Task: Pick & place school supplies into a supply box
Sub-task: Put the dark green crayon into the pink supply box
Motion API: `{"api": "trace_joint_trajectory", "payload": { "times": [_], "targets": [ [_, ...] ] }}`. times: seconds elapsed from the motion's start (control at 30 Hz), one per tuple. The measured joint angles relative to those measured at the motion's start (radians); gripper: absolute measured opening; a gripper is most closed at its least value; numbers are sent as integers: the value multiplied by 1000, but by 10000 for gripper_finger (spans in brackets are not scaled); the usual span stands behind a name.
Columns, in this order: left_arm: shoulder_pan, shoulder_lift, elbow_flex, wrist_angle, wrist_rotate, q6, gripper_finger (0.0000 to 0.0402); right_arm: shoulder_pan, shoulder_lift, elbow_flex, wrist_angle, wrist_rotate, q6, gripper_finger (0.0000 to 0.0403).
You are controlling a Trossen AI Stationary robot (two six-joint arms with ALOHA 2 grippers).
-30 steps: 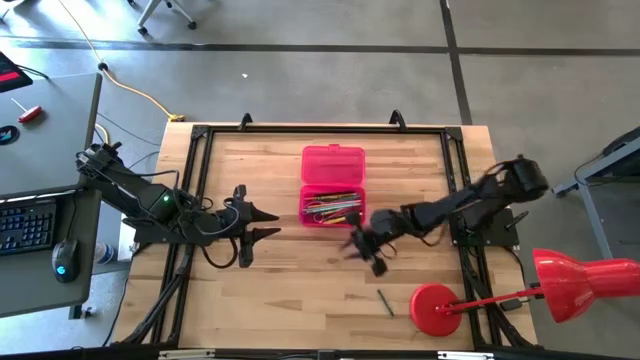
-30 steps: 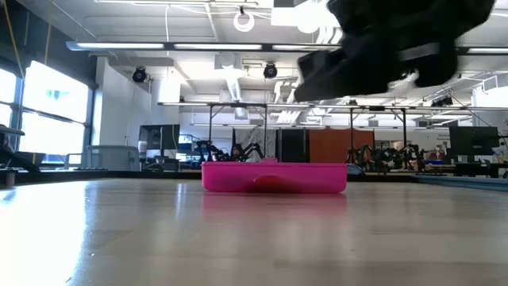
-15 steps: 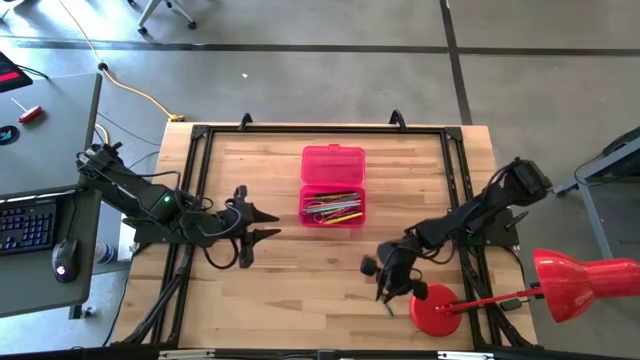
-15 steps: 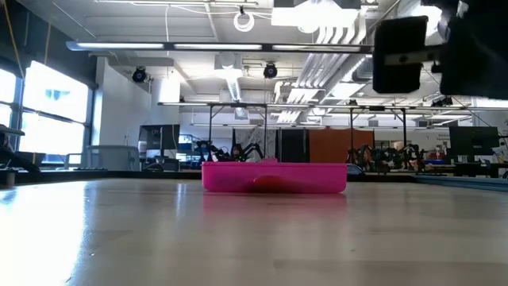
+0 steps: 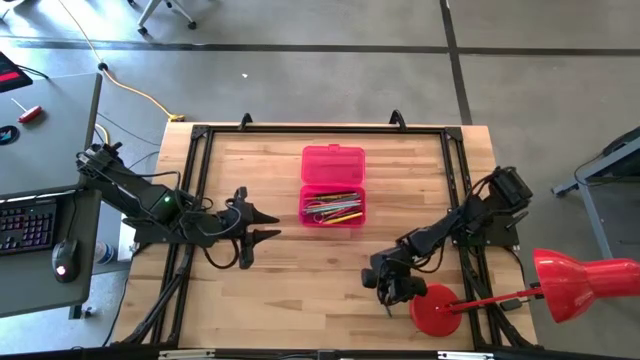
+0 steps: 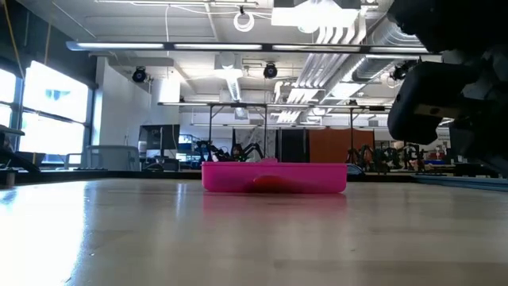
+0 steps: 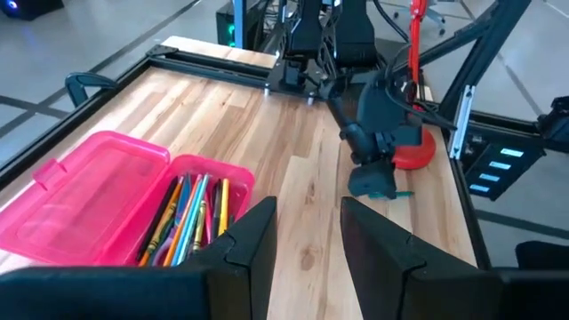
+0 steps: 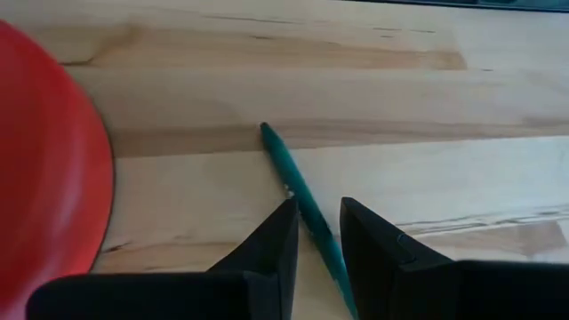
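Observation:
The pink supply box (image 5: 333, 188) lies open at the table's middle, lid (image 5: 333, 163) folded back toward the far edge, with several pencils and pens (image 5: 335, 207) in its near half. One green pen (image 8: 302, 200) lies flat on the wood beside the red lamp base. My right gripper (image 5: 390, 290) hangs low over it, open, one finger on each side of the pen (image 7: 402, 192). My left gripper (image 5: 265, 224) waits open above the table's left part, pointing at the box (image 7: 107, 200). My right gripper comes slanting down from the table's far right, its two fingers (image 8: 276, 244) standing astride the green pen near the pen's near end (image 8: 327, 249). The pen lies flat on the table. Whether a finger touches it I cannot tell.
The red lamp's round base (image 5: 435, 308) sits right beside the pen and my right gripper, its arm (image 5: 500, 298) and shade (image 5: 585, 280) reaching past the table's right edge. A black frame (image 5: 200, 135) runs along the table's sides. Bare wood lies between box and near edge.
My right gripper has swung from just near the box toward the table's near right corner and sunk low, rolling its wrist as it went, and now stands over the green pen beside the lamp base. The pen and the box have not moved.

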Motion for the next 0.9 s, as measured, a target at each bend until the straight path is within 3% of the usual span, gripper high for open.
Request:
{"api": "trace_joint_trajectory", "payload": {
  "times": [0.4, 0.7, 0.9],
  "targets": [
    [0, 0, 0, -1, -2, 0, 156, -2, 65, 3, 18, -16, -39, 64],
    [0, 0, 0, -2, -4, 15, 156, -2, 105, 2, 61, -17, -36, 10],
    [0, 0, 0, -2, -4, 27, 156, -1, 100, 0, 88, -6, -23, 12]
  ]
}}
